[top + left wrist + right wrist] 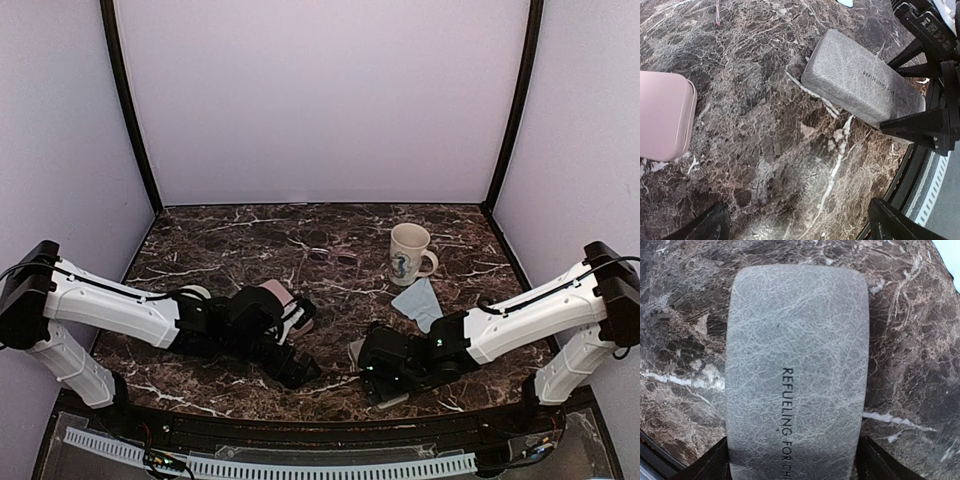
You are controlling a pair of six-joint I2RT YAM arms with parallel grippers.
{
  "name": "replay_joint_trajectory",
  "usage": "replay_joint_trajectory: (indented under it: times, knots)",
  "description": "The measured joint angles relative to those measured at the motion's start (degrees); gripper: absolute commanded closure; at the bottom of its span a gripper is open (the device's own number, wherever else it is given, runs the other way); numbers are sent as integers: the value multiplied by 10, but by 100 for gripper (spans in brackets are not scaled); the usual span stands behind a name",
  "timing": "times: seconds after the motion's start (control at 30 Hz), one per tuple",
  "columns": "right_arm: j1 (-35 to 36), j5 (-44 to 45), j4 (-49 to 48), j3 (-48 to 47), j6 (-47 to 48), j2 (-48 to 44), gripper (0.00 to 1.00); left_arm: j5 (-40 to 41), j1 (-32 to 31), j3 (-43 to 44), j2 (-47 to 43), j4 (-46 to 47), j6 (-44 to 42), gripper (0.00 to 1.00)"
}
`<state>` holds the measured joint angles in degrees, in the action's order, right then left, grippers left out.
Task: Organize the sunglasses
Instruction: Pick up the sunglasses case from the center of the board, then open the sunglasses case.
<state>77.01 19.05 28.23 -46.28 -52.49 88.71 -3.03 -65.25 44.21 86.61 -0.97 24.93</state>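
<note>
We judge organizing barely begun: left claw (800,220) spread empty, right claw (795,462) straddling the shut textured grey oblong case (797,340), grip unclear.

Both arms were built alike: the left arm (110,305) and the right arm (530,312) wore smooth white shells over their long links, with black housings at the joints and a black boxy block at each outer elbow. A thin black cable ran along the top of each white link. Toward the wrists everything turned matte black. The left gripper (800,226) had dark, tapering fingers. The right gripper (794,465) matched it, its black frame braced with angular ribs and stamped with small raised lettering I couldn't read.
</note>
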Motion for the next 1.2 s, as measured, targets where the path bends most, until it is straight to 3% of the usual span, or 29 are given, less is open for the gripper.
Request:
replay_joint_trajectory:
  times: [0.23, 0.47, 0.63, 0.8, 1.0, 1.2]
  knots:
    - [2, -1, -1, 0, 7, -2, 42, 5, 0, 7, 14, 1, 10, 1]
    - [-4, -3, -10, 16, 30, -46, 52, 8, 7, 6, 16, 31, 26, 1]
    - [-41, -39, -62, 54, 69, -165, 52, -23, 25, -27, -7, 105, 28, 2]
    - [-90, -108, -135, 59, 127, -248, 52, -104, 56, -86, -46, 239, 32, 3]
    - [-107, -194, -172, 45, 183, -251, 52, -218, 85, -106, -47, 394, 43, 5]
    - [-107, -262, -198, 38, 216, -244, 52, -279, 86, -106, -47, 468, 34, 2]
